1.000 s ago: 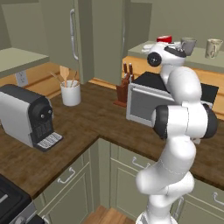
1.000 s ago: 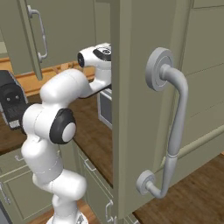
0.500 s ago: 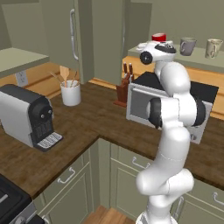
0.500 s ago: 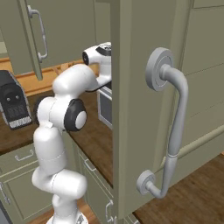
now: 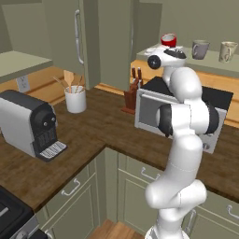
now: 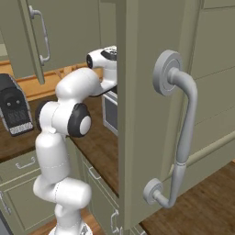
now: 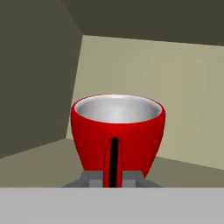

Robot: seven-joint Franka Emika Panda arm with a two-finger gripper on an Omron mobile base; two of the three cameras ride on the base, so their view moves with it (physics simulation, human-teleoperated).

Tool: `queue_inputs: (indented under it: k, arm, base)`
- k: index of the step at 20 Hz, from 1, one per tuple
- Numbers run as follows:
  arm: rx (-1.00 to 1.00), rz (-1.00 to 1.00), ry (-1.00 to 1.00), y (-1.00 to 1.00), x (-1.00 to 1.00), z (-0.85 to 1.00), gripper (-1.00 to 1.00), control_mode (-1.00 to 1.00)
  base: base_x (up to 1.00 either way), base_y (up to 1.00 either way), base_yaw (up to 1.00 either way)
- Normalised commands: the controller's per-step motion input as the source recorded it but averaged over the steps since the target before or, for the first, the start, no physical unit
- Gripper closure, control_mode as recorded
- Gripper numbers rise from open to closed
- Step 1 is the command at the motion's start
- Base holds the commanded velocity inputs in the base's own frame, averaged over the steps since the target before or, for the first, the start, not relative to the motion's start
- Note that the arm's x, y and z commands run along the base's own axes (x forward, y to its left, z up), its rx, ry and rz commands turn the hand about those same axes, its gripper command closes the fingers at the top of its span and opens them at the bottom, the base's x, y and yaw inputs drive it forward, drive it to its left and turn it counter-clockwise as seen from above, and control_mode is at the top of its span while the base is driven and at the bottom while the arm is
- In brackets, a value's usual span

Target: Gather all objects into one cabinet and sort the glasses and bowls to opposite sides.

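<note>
The white arm has moved only a little over the last second: its upper links, already raised beside the toaster oven a moment ago, still stand in a tall column, and the hand is still up at the open shelf of the wide pale olive-beige wall cabinet (image 5: 210,58).

The plain bright red cup (image 7: 117,133) fills the middle of the hand view, upright, its grey inside showing, with the pincer (image 7: 113,175) clamped together on the cup's handle at the bottom edge. Seen from the left base, the red cup sits just above the hand at the left end of the shelf, at shelf height. Whether its base touches the shelf or hangs just over it cannot be told.

Farther right on the same shelf stand the grey mug with a handle (image 5: 200,48) and, beside it, the cream mug with a brownish pattern (image 5: 228,51), apart from each other and well apart from the red cup.

This probably means the red cup is being brought in to join the other two, so the likely next step is setting it down at the left end of the shelf.
</note>
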Motion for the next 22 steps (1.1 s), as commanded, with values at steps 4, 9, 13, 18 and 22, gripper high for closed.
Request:
queue_inputs:
  k: [4,9,13,18,22]
  arm:
    - [0.01,0.0,0.03,0.0,0.04,-0.22,1.0,-1.0]
    - [0.1,0.01,0.02,0.0,0.0,-0.03,1.0,-1.0]
    - [0.15,0.05,0.17,0.06,0.01,-0.09,-1.0,-1.0]
    - [0.1,0.07,0.11,0.07,0.03,0.0,-1.0,-1.0]
    - [0.1,0.12,0.04,0.0,-0.2,0.56,-1.0,-1.0]
  base:
    - [0.0,0.0,0.0]
    - [0.0,0.0,0.0]
    - [0.0,0.0,0.0]
    - [0.0,0.0,0.0]
    - [0.0,0.0,0.0]
